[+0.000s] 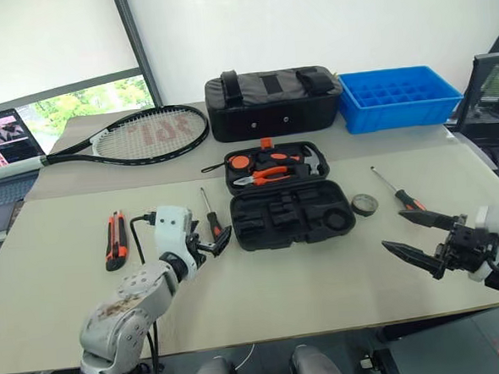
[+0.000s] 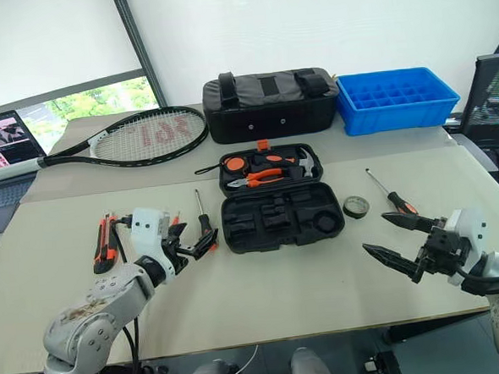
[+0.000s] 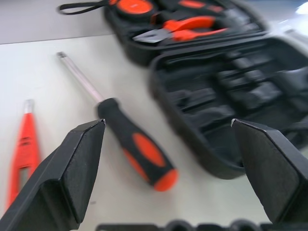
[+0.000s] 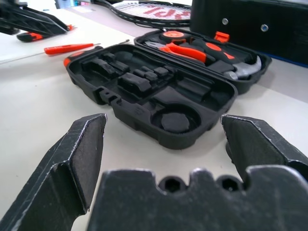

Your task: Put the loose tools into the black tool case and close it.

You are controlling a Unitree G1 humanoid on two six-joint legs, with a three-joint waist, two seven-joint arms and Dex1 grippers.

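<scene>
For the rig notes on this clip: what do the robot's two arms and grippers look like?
The left arm is silver-grey metal with scuffed, rust-coloured patches, ending in a white wrist housing with a black cable looping into it. The left gripper has two black tapered fingers. The right gripper has two long, pointed black fingers on a black block, with a white wrist housing behind it. In the wrist views the fingers are matt black wedges.
</scene>
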